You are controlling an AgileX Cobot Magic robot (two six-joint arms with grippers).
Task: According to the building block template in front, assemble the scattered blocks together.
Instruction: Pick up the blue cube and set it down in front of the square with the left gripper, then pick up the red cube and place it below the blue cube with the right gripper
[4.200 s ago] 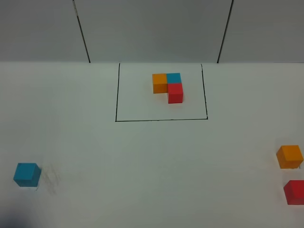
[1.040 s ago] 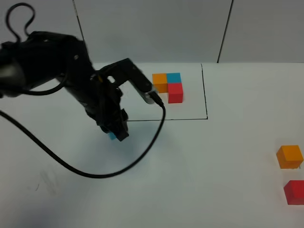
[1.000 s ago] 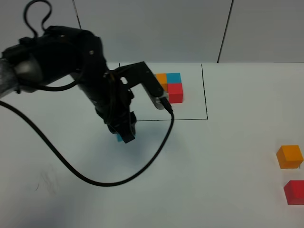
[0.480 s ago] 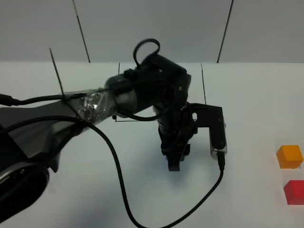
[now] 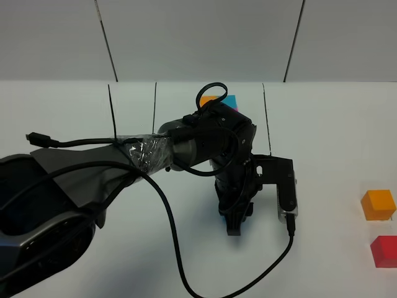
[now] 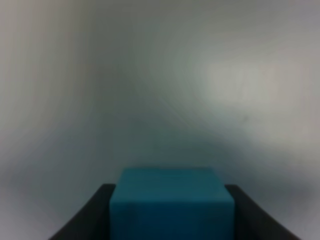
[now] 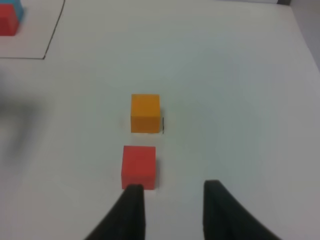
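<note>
I see the white table (image 5: pixel 74 124) with my left arm (image 5: pixel 186 146) stretched across it, just in front of the building block template (image 5: pixel 228 101). The left gripper (image 5: pixel 234 225) clamps the teal block (image 6: pixel 172 205) mid-table. The right gripper (image 7: pixel 172 210) gapes empty just beside the red block (image 7: pixel 139 166), with the orange block (image 7: pixel 145 113) near it.
</note>
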